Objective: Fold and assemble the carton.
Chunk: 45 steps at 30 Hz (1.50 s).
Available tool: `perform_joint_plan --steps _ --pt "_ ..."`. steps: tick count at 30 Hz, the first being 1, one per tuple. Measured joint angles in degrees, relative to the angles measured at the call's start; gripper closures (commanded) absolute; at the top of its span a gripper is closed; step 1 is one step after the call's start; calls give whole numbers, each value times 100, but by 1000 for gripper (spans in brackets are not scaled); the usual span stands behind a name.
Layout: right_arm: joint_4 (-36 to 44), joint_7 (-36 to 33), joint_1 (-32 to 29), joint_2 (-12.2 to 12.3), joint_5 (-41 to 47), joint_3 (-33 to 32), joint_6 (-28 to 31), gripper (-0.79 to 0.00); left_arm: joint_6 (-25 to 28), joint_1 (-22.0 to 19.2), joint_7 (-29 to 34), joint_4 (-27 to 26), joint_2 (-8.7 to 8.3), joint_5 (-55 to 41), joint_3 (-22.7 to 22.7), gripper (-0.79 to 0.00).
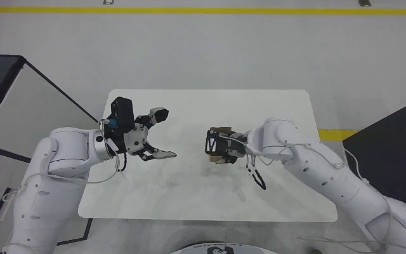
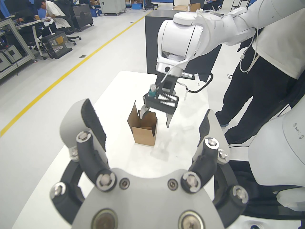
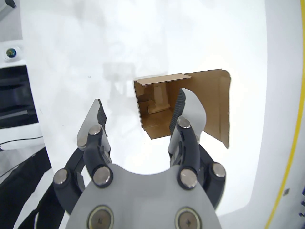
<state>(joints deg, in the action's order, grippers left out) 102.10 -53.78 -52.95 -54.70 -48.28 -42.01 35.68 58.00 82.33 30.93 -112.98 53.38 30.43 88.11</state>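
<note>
Carton (image 2: 144, 134) stands on table (image 1: 273, 108), mouth up, one flap (image 2: 134, 115) raised, top not yet closed. Right gripper (image 3: 140, 102) directly over it, spread open, holding nothing. One finger looks dipped into mouth, other outside wall opposite raised flap, so jaws straddle that wall. Left gripper (image 1: 166, 134) also spread wide and empty, well apart, with carton straight ahead of it. Right arm clearly nearer. Judgement: next fold likely falls to it, bringing raised flap down across mouth.
</note>
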Motion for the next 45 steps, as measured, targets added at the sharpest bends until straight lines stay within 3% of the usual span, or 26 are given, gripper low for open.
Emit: perform_joint_plan --steps 7,8,11,26,28,30,35,40,45 --pt "-4 1437 -1239 488 615 -1642 1019 -736 0 0 0 0 0 0 0 -785" --pt "-62 1648 -1392 527 743 -1824 1134 -785 0 0 0 0 0 0 0 -785" --pt "-455 2460 -1839 604 1239 -2310 1558 -785 0 0 0 0 0 0 0 -785" --pt "-476 2508 -1856 601 1279 -2312 1583 -785 0 0 0 0 0 0 0 -785" --pt "-630 2621 -1896 602 1610 -2277 1785 -785 0 0 0 0 0 0 0 -785" --pt "-896 2438 -1862 629 2275 -2215 1940 -785 0 0 0 0 0 0 0 -785" --pt "-1490 839 -1444 757 4871 -1834 1902 -785 0 0 0 0 0 0 0 -785" --pt "-1660 -497 -997 930 7106 -1622 988 -785 0 0 0 0 0 0 0 -785" --pt "-1711 -1111 -880 1016 8001 -1545 375 -785 0 0 0 0 0 0 0 -785"
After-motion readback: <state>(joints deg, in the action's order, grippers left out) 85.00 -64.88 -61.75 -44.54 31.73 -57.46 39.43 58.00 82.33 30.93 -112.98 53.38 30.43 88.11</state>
